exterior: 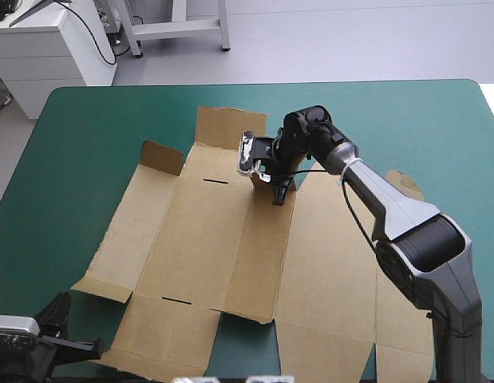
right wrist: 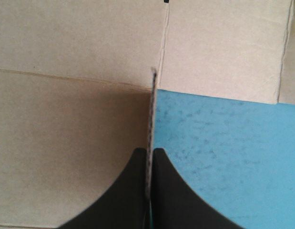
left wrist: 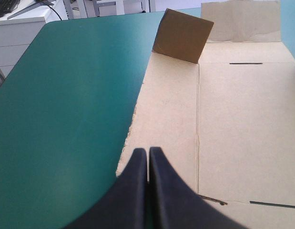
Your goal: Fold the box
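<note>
The brown box (exterior: 207, 239) lies as a cut sheet, mostly flat, across the middle of the teal-green table. At its far middle my right gripper (exterior: 278, 194) is shut on the box: in the right wrist view a board edge (right wrist: 151, 95) runs edge-on between the black fingers (right wrist: 133, 191), brown panel on one side, cover on the other. One small flap (exterior: 161, 157) at the far left corner stands tilted up, also the flap (left wrist: 183, 36) ahead in the left wrist view. My left gripper (left wrist: 148, 153) is shut on nothing, over the sheet's near-left edge (left wrist: 137, 138); in the high view the left gripper (exterior: 63, 315) is raised by that corner.
Teal-green cover (exterior: 79, 159) shows wide on the left of the sheet and along the far edge (exterior: 374, 104). The right arm (exterior: 390, 207) reaches over the sheet's right panels. A small tab (exterior: 405, 185) pokes out at the sheet's right side.
</note>
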{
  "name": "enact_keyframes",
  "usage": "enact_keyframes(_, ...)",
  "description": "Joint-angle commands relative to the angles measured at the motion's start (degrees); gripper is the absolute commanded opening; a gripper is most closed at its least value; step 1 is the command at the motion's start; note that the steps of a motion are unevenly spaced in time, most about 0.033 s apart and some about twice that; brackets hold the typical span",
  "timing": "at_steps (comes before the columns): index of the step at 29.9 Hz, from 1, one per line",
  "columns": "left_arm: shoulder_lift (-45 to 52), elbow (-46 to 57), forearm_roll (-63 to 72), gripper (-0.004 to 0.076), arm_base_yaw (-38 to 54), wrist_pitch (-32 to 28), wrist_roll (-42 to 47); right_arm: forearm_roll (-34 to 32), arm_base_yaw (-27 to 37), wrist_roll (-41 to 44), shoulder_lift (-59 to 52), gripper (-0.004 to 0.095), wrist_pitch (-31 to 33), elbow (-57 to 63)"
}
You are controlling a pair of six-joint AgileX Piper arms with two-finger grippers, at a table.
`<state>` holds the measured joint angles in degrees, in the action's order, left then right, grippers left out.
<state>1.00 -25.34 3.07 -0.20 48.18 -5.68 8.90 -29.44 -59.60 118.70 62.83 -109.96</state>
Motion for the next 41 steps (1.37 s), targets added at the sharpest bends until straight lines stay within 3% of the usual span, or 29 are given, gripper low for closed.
enact_keyframes(1, 0.4, -1.1, 0.6, -0.0008, -0.2, -4.1, 0.5, 0.9, 0.0, -0.1, -3.3, -0.0020, -1.6, -2.0)
enact_keyframes(6, 0.4, -1.1, 0.6, -0.0008, -0.2, -4.1, 0.5, 0.9, 0.0, 1.1, -3.3, -0.0013, -2.2, -2.4)
enact_keyframes(9, 0.4, -1.1, 0.6, -0.0008, -0.2, -4.1, 0.5, 1.0, 0.0, 1.4, -3.3, 0.0057, -2.8, -2.5)
enact_keyframes(16, 0.4, -1.1, 0.6, -0.0008, -0.2, -4.1, 0.5, 0.2, 0.0, 4.0, -3.3, 0.0457, -4.5, -3.0)
enact_keyframes(19, 0.4, -1.1, 0.6, -0.0008, -0.2, -4.2, 0.5, -1.6, 0.0, 6.9, -3.3, 0.0501, -5.2, -3.0)
enact_keyframes(27, -3.6, -1.2, 0.3, -0.0008, -0.2, -5.4, 1.7, -15.2, 0.0, 22.8, -5.2, 0.0475, -3.8, -3.0)
enact_keyframes(29, -6.1, -1.6, 0.3, -0.0008, -0.2, -6.2, 1.7, -18.9, 0.0, 27.5, -6.8, 0.0394, -3.8, -3.0)
enact_keyframes(31, -8.8, -2.4, 0.3, -0.0008, -0.2, -8.0, 1.7, -21.4, 0.2, 31.5, -8.6, 0.0237, -3.0, -3.0)
enact_keyframes(33, -11.0, -3.4, 0.4, -0.0008, -0.2, -10.2, 1.7, -21.2, 0.7, 34.1, -10.6, 0.0010, -1.5, -3.0)
enact_keyframes(34, -12.2, -4.1, 0.4, -0.0008, -0.2, -11.3, 1.7, -20.3, 1.3, 35.6, -11.3, -0.0014, -0.8, -3.0)
enact_keyframes(41, -19.6, -9.7, 0.3, -0.0008, -0.2, -14.1, 1.4, -15.7, 7.4, 44.6, -16.5, -0.0001, 5.7, -1.8)
